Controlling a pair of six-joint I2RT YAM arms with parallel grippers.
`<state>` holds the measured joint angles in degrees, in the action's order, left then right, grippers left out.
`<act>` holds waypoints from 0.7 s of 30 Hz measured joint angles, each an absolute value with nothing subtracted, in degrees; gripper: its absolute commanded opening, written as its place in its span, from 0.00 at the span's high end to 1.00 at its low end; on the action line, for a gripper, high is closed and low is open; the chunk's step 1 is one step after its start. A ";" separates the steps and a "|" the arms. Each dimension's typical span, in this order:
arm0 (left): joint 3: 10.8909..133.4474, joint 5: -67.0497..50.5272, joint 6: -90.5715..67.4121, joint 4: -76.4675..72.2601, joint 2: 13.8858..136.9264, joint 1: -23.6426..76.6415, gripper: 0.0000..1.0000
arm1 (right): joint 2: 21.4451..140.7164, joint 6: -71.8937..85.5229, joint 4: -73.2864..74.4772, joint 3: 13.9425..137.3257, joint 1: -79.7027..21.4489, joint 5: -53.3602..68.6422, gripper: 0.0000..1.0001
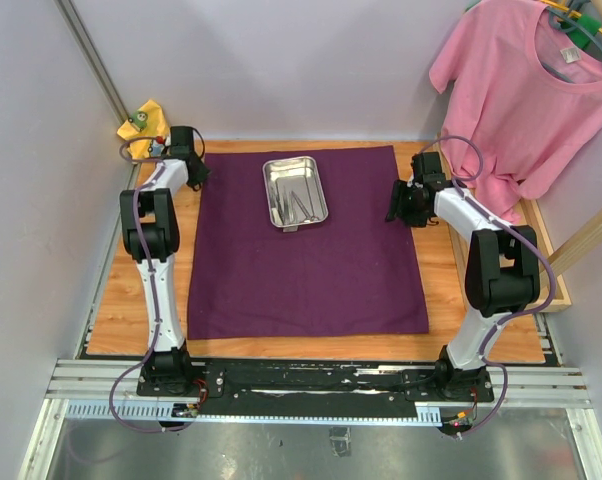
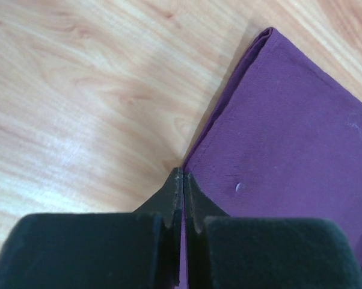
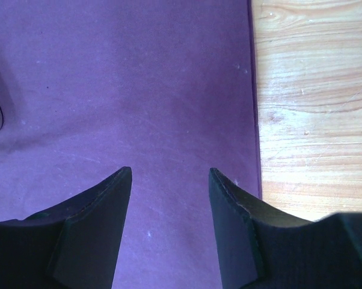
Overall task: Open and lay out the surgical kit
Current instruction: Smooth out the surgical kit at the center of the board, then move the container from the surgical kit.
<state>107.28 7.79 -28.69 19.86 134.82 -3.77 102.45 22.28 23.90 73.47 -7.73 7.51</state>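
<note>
The dark purple cloth wrap (image 1: 301, 270) lies spread flat on the wooden table. The steel tray (image 1: 270, 190) stands on its far middle, with slim metal instruments (image 1: 297, 206) inside. I see no gauze. My left gripper (image 1: 196, 178) is at the cloth's far left corner. In the left wrist view it (image 2: 183, 174) is shut, pinching the cloth's edge (image 2: 289, 132). My right gripper (image 1: 394, 208) is at the cloth's right edge. In the right wrist view it (image 3: 170, 174) is open and empty just above the cloth (image 3: 139, 90).
A pink T-shirt (image 1: 531, 90) hangs at the back right. A yellow rag (image 1: 146, 122) sits in the back left corner. Bare wooden table (image 1: 111, 300) borders the cloth, with a raised wooden rail (image 1: 546, 250) along the right side.
</note>
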 measured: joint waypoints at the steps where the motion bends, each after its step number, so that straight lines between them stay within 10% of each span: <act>1: 108.36 7.68 -28.69 20.01 135.48 -3.77 1.00 | 102.45 22.26 23.88 73.47 -7.73 7.51 0.44; 12: 118.63 5.43 -28.71 21.78 141.71 -3.62 0.99 | 103.55 22.35 23.62 73.47 -7.73 8.12 0.44; 17: 116.20 3.84 -28.88 20.18 140.51 -3.62 0.61 | 103.63 22.44 22.81 74.61 -8.88 9.69 0.40; 21: 111.63 2.61 -28.82 20.21 136.22 -3.55 0.53 | 104.47 21.56 22.79 80.23 -13.80 9.39 0.42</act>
<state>111.63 2.61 -28.82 20.21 136.22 -3.55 104.47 21.56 22.79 80.23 -13.80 9.39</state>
